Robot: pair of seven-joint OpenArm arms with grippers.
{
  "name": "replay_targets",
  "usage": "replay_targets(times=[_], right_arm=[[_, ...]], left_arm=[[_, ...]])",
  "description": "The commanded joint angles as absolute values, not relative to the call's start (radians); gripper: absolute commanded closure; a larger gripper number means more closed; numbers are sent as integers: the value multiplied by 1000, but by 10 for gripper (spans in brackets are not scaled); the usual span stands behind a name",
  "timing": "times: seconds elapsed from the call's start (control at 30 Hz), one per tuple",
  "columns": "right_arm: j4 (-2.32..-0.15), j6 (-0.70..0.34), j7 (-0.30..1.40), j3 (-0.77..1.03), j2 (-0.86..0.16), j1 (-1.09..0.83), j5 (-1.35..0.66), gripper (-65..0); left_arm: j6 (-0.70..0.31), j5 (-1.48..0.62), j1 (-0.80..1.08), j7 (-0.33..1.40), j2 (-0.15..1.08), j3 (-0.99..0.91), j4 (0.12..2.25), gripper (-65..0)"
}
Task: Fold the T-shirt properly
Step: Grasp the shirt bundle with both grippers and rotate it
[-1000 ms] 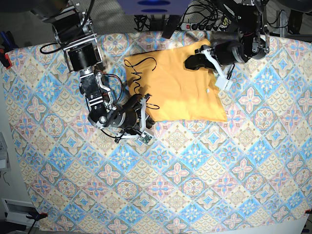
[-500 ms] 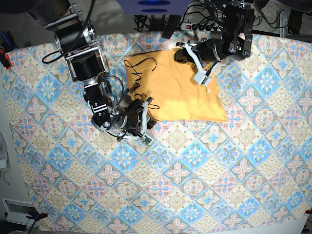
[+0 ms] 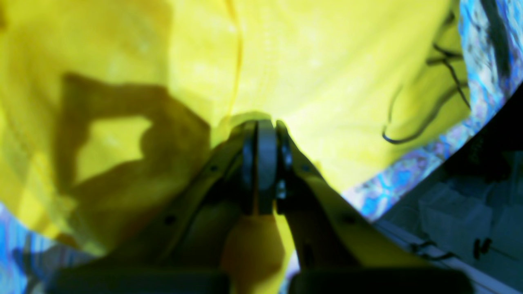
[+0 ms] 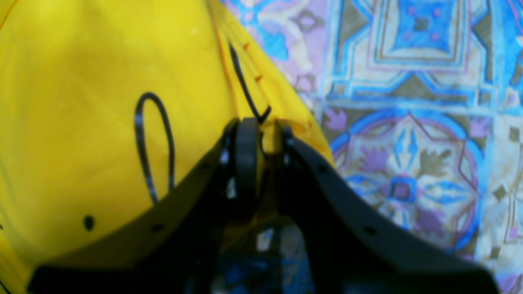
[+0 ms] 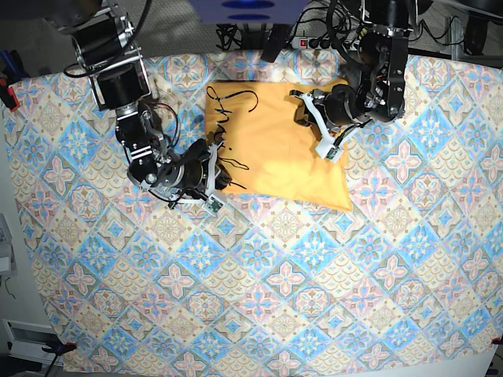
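Both pincers are closed on the yellow-orange T-shirt (image 5: pixel 271 141), each pinching cloth. The right gripper (image 4: pixel 258 122), seen from its wrist camera, has its jaws almost together over the shirt's edge, right where a stroke of the black script lettering (image 4: pixel 153 139) ends; most of the shirt spreads away to that pincer's left, and the patterned tablecloth (image 4: pixel 408 122) lies bare to its right. The left gripper (image 3: pixel 263 124) has its jaws pressed together with a thin ridge of yellow fabric rising from between them; the shirt fills nearly everything ahead of it and to its left.

From overhead, the shirt lies as a rough rectangle on the far half of the tablecloth (image 5: pixel 314 298), its long axis running roughly from one pincer to the other. The right gripper (image 5: pixel 214 174) holds the lettered edge, the left gripper (image 5: pixel 306 106) a fold nearer the opposite edge, somewhat inside it. Each arm is nearest its own end of the shirt. The shirt is being shifted and turned a little on the table, not folded edge to edge.
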State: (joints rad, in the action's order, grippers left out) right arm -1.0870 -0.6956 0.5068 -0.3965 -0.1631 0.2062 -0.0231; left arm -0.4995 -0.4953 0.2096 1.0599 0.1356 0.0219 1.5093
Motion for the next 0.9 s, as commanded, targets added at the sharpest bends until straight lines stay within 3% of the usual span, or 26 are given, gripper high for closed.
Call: replay_targets(times=[0.0,0.6,0.77,0.87], right_arm=[[-1115,-698,512,-394,-182,208,-24,-74],[-1541,-698,638,-392,-340,-77,-24,-74],[-1670,-698,638,-384,-354,-139,-24,-74],[-1771,-698,638,-383,-354,-166,-24,-74]], left_arm=[[-501,-481,179,1053,140,19,1488,0],[-501,-475,-166,923,145,25,1194,0],[-501,-478,-196,915,148,21,1207,0],[-501,-479,-179,929,151,18,1322,0]])
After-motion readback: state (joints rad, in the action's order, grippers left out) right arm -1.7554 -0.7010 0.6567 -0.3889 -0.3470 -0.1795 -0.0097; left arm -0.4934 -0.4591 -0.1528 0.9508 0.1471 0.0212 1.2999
